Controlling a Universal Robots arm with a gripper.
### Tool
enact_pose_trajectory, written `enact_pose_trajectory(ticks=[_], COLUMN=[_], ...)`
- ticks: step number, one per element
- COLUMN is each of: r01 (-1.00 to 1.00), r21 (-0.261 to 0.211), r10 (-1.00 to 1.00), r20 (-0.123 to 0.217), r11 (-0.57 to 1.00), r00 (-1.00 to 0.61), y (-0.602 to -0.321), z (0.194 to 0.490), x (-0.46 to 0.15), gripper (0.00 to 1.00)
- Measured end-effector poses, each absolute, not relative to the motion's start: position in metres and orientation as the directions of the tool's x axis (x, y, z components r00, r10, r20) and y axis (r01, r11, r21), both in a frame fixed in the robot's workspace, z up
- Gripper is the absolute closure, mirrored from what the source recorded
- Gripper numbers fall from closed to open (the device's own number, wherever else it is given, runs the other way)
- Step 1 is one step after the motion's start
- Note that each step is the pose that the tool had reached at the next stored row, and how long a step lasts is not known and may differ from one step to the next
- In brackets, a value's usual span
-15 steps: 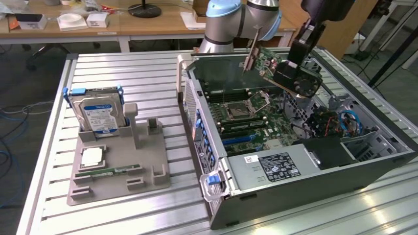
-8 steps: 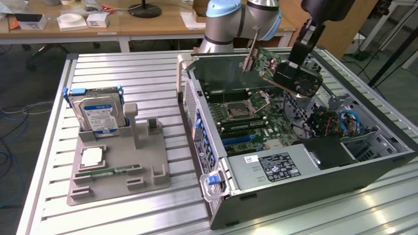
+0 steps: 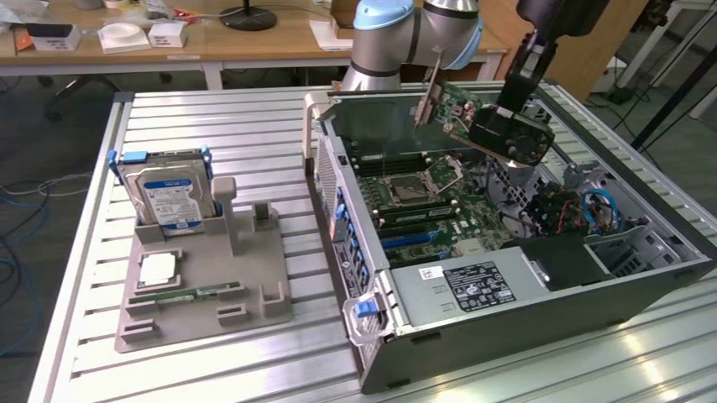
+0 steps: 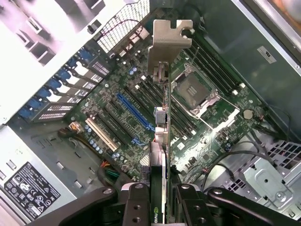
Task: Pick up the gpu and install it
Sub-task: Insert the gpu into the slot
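Note:
The gpu [image 3: 482, 113], a green card with a black fan cooler and a silver end bracket, hangs tilted in the air above the open computer case [image 3: 627, 290]. My gripper [image 3: 510, 105] is shut on its cooler end. In the wrist view the gpu [image 4: 162, 117] runs edge-on away from my fingers [image 4: 136, 207], its silver bracket [image 4: 169, 40] at the far end. It hovers above the motherboard [image 4: 141, 94], over the blue expansion slot [image 4: 134, 113] and the CPU socket [image 4: 195, 89]. The card is clear of the board.
On the exterior view's left a grey holder tray [image 3: 201, 294] carries a silver hard drive [image 3: 168, 193], a CPU chip [image 3: 157, 269] and a narrow memory stick [image 3: 185, 294]. The case's power supply [image 3: 471, 285] lies at its near left, and blue cables [image 3: 599, 210] at its right end.

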State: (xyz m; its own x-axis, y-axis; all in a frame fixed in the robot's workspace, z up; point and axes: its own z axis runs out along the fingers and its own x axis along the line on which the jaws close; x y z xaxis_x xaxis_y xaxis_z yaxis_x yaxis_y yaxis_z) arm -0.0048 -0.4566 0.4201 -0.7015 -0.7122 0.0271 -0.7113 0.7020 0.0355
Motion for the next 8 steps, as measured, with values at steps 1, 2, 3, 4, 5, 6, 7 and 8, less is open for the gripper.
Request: enact_pose_trajectory(ticks=[1,2,3,4,5,6,7,8], r01=[-0.717,-0.722,-0.727,-0.731,-0.736,-0.74,-0.745,-0.749], r21=[0.036,0.036,0.036,0.036,0.036,0.036,0.036,0.036], r10=[-0.718,-0.722,-0.727,-0.732,-0.737,-0.741,-0.746,-0.75], r20=[0.027,0.027,0.027,0.027,0.027,0.027,0.027,0.027], r11=[0.696,0.691,0.686,0.681,0.676,0.671,0.666,0.661], r00=[-0.696,-0.691,-0.686,-0.681,-0.676,-0.671,-0.665,-0.661], y=[-0.4566,-0.4566,-0.4566,-0.4566,-0.4566,-0.4566,-0.4566,-0.4566], z=[0.4202,0.4202,0.4202,0.4202,0.4202,0.4202,0.4202,0.4202], x=[-0.0048,-0.0048,-0.0048,-0.0048,-0.0047,-0.0048,-0.0047,-0.0047], gripper=[0.74,0.74,0.74,0.74,0.74,0.74,0.74,0.74])
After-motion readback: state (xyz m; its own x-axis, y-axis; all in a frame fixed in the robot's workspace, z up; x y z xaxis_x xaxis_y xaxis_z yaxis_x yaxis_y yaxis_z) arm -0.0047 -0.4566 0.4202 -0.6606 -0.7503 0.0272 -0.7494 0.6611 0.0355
